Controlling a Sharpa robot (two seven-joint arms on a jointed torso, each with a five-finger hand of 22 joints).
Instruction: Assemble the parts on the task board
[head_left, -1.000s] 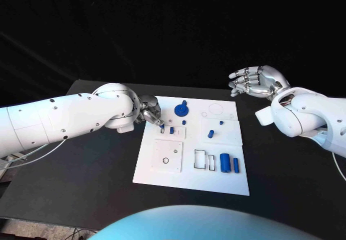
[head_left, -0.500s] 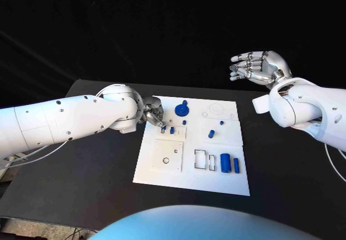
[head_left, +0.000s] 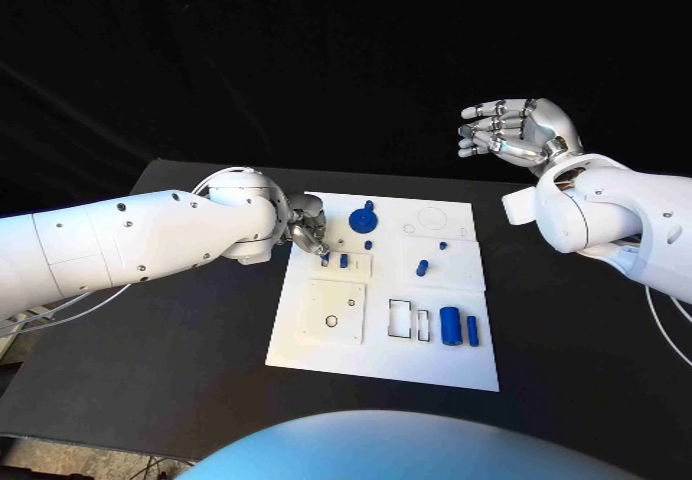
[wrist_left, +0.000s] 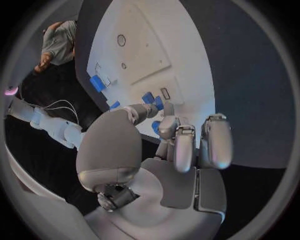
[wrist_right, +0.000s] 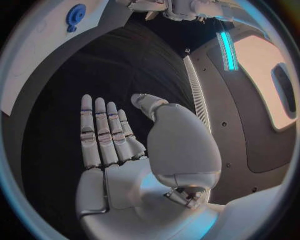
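Note:
The white task board lies in the middle of the black table. My left hand is at the board's far left corner. Its thumb and fingertips pinch a small blue part just over a small oblong plate, next to a blue peg. The same blue pieces sit at the thumb tip in the left wrist view. A round blue part, a short peg and two blue cylinders rest on the board. My right hand is raised beyond the board's far right corner, holding nothing with its fingers apart.
A larger square plate with a hole and two rectangular slots lie on the near half of the board. Black table stretches out on both sides of the board. A person stands at the rim of the left wrist view.
My right hand has risen and drawn farther from the board. My left hand stays at the same spot on the board.

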